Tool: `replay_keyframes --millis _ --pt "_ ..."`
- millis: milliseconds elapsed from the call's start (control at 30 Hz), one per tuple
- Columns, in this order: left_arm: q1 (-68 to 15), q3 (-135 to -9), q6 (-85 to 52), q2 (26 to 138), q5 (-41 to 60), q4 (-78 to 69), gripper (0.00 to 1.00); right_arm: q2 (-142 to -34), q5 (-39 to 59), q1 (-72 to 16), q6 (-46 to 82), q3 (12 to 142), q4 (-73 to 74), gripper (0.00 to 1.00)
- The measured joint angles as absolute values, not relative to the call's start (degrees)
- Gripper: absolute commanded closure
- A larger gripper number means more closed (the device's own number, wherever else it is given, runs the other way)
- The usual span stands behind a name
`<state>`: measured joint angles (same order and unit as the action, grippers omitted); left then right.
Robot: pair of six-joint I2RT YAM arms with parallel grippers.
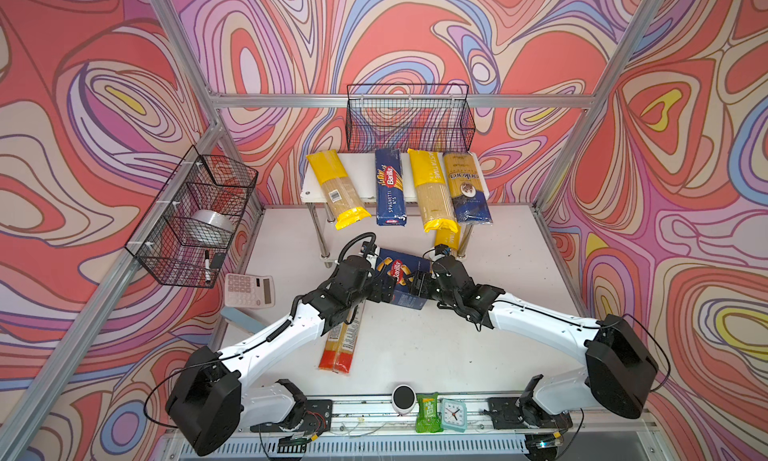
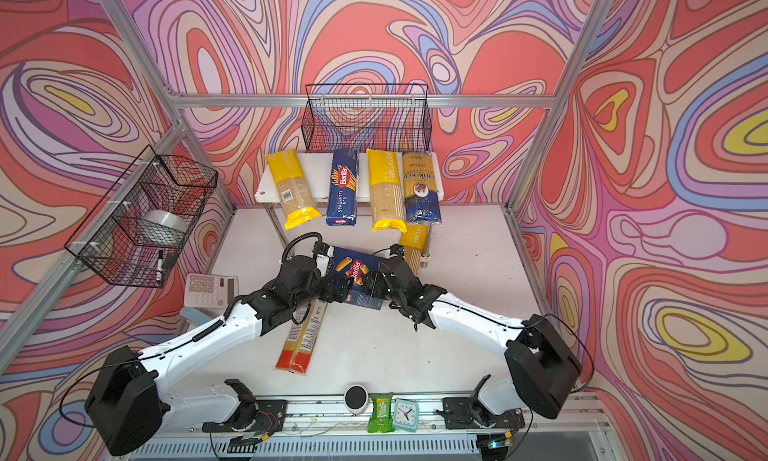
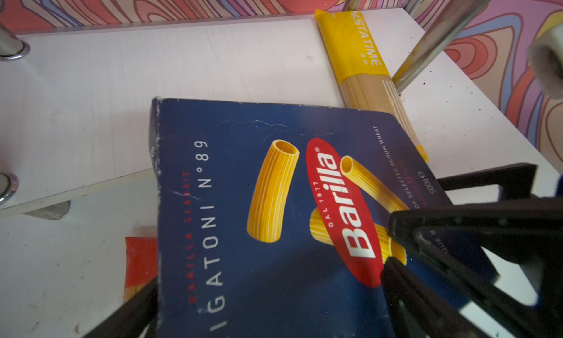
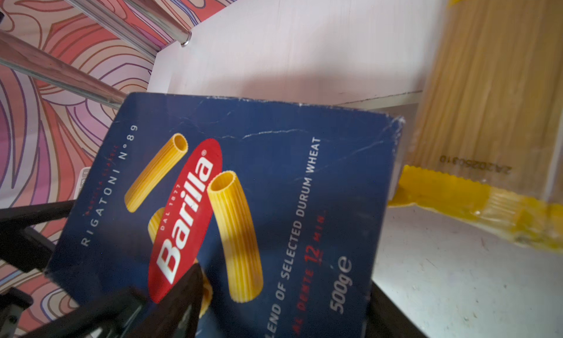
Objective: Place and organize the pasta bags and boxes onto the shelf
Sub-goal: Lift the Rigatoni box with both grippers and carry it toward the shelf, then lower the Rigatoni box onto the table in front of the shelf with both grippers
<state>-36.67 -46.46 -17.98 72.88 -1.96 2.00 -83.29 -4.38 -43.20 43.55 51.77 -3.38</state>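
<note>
Right gripper (image 1: 417, 287) is clamped across the thickness of the rigatoni box (image 3: 243, 184), one finger lying over the printed face and the other beneath. Left gripper (image 1: 384, 290) has its jaws spread wide around the box's opposite corner, and I see no sign of it pressing. The box hangs tilted between the two arms, clear of the table (image 1: 457, 355) as far as I can judge, just in front of the shelf (image 1: 365, 176), with its far edge pointing at the lower tier.

By my count the job is well past halfway. Four items lie side by side on the top board, all overhanging its front edge: a yellow-ended spaghetti packet (image 1: 338, 189), the Barilla spaghetti box (image 1: 390, 187), a second yellow-ended packet (image 1: 432, 189) and the gold and dark blue packet (image 1: 465, 187). A third yellow-ended packet (image 3: 365, 77) lies on the lower board. Two things are not shelved yet — the rigatoni box in hand and the red-ended packet (image 1: 338, 346), which lies flat on the table under the left arm.

The box itself is dark blue cardboard with a red oval logo and yellow ridged tubes printed on it. White crease lines cross its upper face and the corners are scuffed — a worn carton, but its sides look square.
</note>
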Motion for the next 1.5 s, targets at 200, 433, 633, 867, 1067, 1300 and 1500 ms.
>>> replay_keyframes --millis 200,433,633,867,1067,1300,1500 --pt "-35.0 -46.5 -17.3 74.1 -2.3 -0.5 0.00 -87.7 -6.4 -43.1 42.2 54.0 -0.2 0.25" --pt "-32.8 -46.5 -16.5 76.6 -2.7 -4.3 0.00 -93.1 -8.4 -42.7 40.6 58.3 2.3 0.25" --pt "-31.4 -47.7 -16.3 81.0 -2.7 -6.8 0.00 -96.0 -10.3 -41.9 38.8 60.9 3.4 0.25" --pt "-30.9 -52.3 -16.1 86.9 -1.8 -9.4 0.00 -97.1 -13.1 -40.5 37.6 62.3 3.5 0.24" --pt "-30.2 -57.5 -15.4 92.2 -0.3 -10.2 0.00 -98.1 -14.8 -38.8 39.1 62.8 4.7 0.25" --pt "-30.0 -58.1 -15.1 93.9 1.2 -10.0 0.00 -98.4 -14.4 -36.6 42.3 62.8 6.1 0.24" --pt "-29.5 -58.4 -15.3 93.9 2.0 -8.5 0.00 -99.6 -13.1 -34.9 44.1 62.8 9.5 0.23"
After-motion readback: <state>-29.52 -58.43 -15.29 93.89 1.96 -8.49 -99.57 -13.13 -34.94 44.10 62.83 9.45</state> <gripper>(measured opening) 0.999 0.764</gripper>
